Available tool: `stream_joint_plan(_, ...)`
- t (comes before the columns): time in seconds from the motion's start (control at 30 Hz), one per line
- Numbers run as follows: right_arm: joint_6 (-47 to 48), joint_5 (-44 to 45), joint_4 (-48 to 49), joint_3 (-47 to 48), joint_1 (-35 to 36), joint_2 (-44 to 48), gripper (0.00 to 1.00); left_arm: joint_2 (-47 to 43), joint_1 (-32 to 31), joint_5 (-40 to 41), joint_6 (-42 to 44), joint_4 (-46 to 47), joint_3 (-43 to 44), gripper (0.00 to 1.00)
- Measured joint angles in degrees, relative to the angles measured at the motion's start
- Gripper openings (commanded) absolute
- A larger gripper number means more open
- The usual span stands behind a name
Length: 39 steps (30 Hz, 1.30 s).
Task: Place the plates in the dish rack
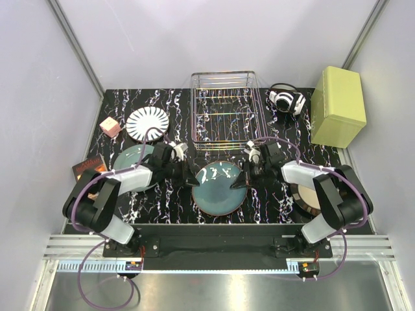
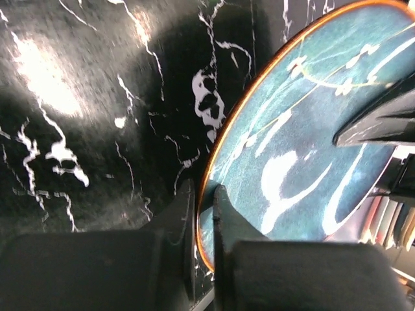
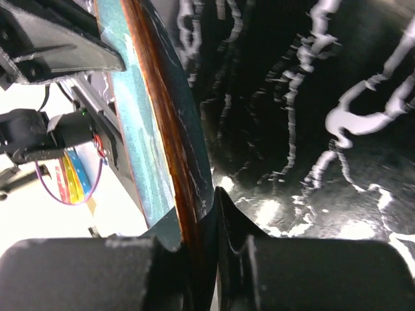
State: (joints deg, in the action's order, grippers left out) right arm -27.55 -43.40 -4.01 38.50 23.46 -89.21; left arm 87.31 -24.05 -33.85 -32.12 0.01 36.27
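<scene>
The black marbled table (image 1: 269, 206) carries everything. At its 12 o'clock stands the wire rack (image 1: 224, 107), with no plate in it. The yellow-green box (image 1: 337, 107) sits at 2 o'clock, partly off the table's edge.

The teal plate (image 1: 219, 191) lies just toward 6 o'clock of the centre, right below the rack and apart from it. The pale plate (image 1: 130, 159) is at 9 o'clock, partly under the left arm. The beige plate (image 1: 305, 197) is at 4 o'clock, mostly hidden by the right arm. The striped plate (image 1: 147, 123) is at 10 o'clock.

The left gripper (image 1: 192, 181) is opening around the teal plate's rim at the plate's 9 o'clock, one finger (image 2: 228, 217) above the rim and one below. The right gripper (image 1: 238, 181) pinches the same rim at 3 o'clock, its fingers (image 3: 227, 220) tight on either side.

A black-and-white headset (image 1: 286, 100) lies at 1 o'clock, between rack and box. A pink cube (image 1: 110, 126) sits just at the striped plate's 9 o'clock.
</scene>
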Motion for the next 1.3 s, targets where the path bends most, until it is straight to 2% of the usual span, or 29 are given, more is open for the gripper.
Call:
stream_joint_plan(0.03, 0.96, -0.13, -1.51, 1.09, 0.09, 0.04, 0.00, -0.74, -0.09, 0.28, 0.57, -0.57, 0.00, 0.35)
stream_joint_plan(0.07, 1.70, -0.22, -3.23, 2.47, 0.42, 0.15, 0.00, -1.57, -0.39, 1.18, 1.68, -1.46, 0.20, 0.46)
stream_joint_plan(0.17, 5.77, 0.90, -9.84, 7.17, 1.53, 0.72, 0.00, -5.05, 0.00, 2.64, 6.10, -7.80, 2.58, 0.52)
stream_joint_plan(0.2, 7.65, 1.09, -12.72, 8.94, 1.64, 1.01, 0.00, -6.64, 0.92, 2.97, 8.13, -10.78, 4.37, 0.57)
stream_joint_plan(0.37, 16.98, 4.13, -29.46, 22.18, 1.68, 2.27, 0.00, -16.98, 8.11, 5.29, 18.16, -21.97, 15.58, 0.68)
stream_joint_plan(0.47, 21.42, 6.69, -36.83, 33.86, 1.66, 2.69, 0.00, -25.57, 10.84, 8.46, 23.76, -24.81, 20.02, 0.68)
stream_joint_plan(0.57, 21.90, 10.71, -39.50, 44.81, 1.66, 3.34, 0.00, -31.54, 10.80, 10.82, 27.96, -25.11, 21.57, 0.68)
stream_joint_plan(0.73, 17.75, 27.30, -40.15, 60.50, 1.77, 1.44, 0.00, -33.51, 10.78, 13.70, 31.08, -24.96, 20.57, 0.68)
stream_joint_plan(0.9, 17.42, 46.66, -40.28, 79.82, 1.70, -11.50, 0.00, -32.94, 10.86, 14.43, 31.69, -25.70, 17.77, 0.69)
stream_joint_plan(1.07, 19.93, 64.24, -40.50, 92.91, 1.53, -26.27, 0.00, -33.24, 10.86, 15.10, 32.13, -25.11, 17.05, 0.69)
stream_joint_plan(1.3, 25.03, 78.16, -42.64, 104.39, 1.03, -40.74, 0.00, -35.21, 10.86, 16.26, 32.11, -23.82, 12.96, 0.69)
